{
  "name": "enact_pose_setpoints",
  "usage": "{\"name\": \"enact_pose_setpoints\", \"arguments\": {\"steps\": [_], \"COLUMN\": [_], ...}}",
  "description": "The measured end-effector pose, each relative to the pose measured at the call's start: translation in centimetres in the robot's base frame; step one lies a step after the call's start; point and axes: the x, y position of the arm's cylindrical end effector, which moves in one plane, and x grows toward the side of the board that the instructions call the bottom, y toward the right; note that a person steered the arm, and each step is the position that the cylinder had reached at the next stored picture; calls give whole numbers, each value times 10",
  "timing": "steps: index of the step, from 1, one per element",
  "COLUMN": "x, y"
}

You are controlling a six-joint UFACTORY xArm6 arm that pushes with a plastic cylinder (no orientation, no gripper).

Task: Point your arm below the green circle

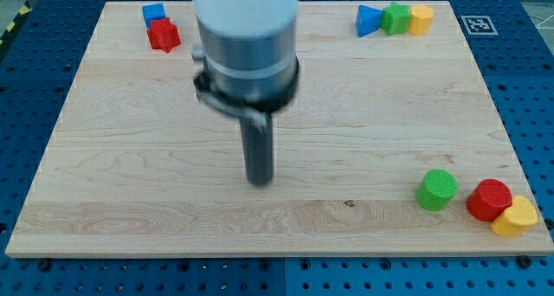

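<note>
The green circle (436,189) is a short green cylinder near the board's lower right. A red cylinder (489,199) and a yellow block (516,216) sit just to its right, touching each other. My tip (259,181) is the lower end of the dark rod, near the board's middle, well to the left of the green circle and at about its height in the view. It touches no block.
At the view's top left are a blue block (154,13) and a red block (164,35). At the top right a blue triangle (368,21), a green block (396,18) and a yellow block (421,19) stand in a row. The wooden board (130,157) lies on a blue perforated table.
</note>
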Motion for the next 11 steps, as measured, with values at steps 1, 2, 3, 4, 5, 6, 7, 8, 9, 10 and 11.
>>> {"name": "enact_pose_setpoints", "arguments": {"steps": [1, 2, 3, 4, 5, 6, 7, 8, 9, 10, 11], "x": [53, 53, 53, 53, 53, 53, 52, 53, 51, 41, 27], "y": [30, 52, 80, 81, 81, 86, 119, 149, 165, 190, 211]}}
